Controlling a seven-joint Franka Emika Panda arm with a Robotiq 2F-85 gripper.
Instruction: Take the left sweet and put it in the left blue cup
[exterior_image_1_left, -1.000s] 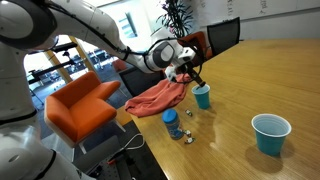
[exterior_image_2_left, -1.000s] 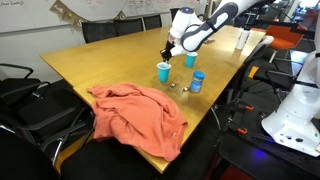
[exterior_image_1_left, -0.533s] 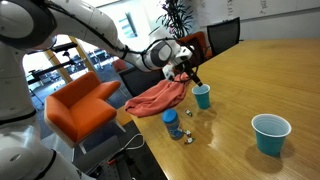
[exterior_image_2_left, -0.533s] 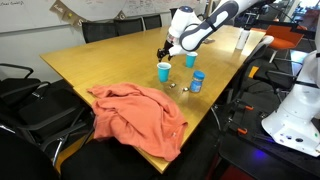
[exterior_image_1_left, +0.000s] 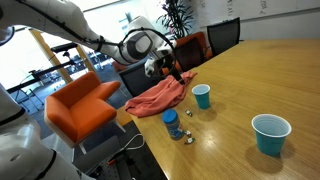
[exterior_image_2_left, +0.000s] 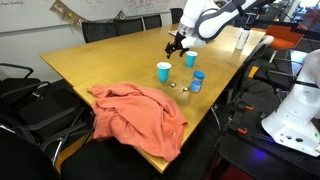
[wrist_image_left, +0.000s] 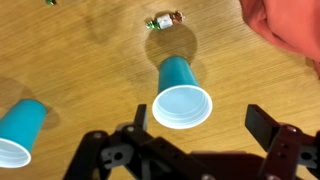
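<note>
A blue cup (exterior_image_1_left: 202, 96) (exterior_image_2_left: 164, 71) stands upright near the orange cloth; in the wrist view this cup (wrist_image_left: 182, 95) is seen from above, and I cannot make out anything inside it. My gripper (exterior_image_1_left: 170, 70) (exterior_image_2_left: 178, 42) (wrist_image_left: 204, 122) hangs above and slightly to one side of it, open, with nothing between the fingers (wrist_image_left: 268, 125). A wrapped sweet (wrist_image_left: 163, 21) lies on the table just beyond the cup. Small sweets (exterior_image_1_left: 189, 113) (exterior_image_2_left: 172, 86) also show in both exterior views. A second blue cup (exterior_image_1_left: 270, 133) (exterior_image_2_left: 190, 59) (wrist_image_left: 18, 130) stands further along the table.
An orange cloth (exterior_image_1_left: 160, 95) (exterior_image_2_left: 140, 115) (wrist_image_left: 290, 25) drapes over the table edge. A small blue can (exterior_image_1_left: 170, 122) (exterior_image_2_left: 197, 81) stands by the sweets. Chairs (exterior_image_1_left: 80, 105) ring the wooden table (exterior_image_1_left: 260, 80).
The gripper has opened wider and has lifted up and away from the cup near the cloth. The cups, can and cloth have not moved.
</note>
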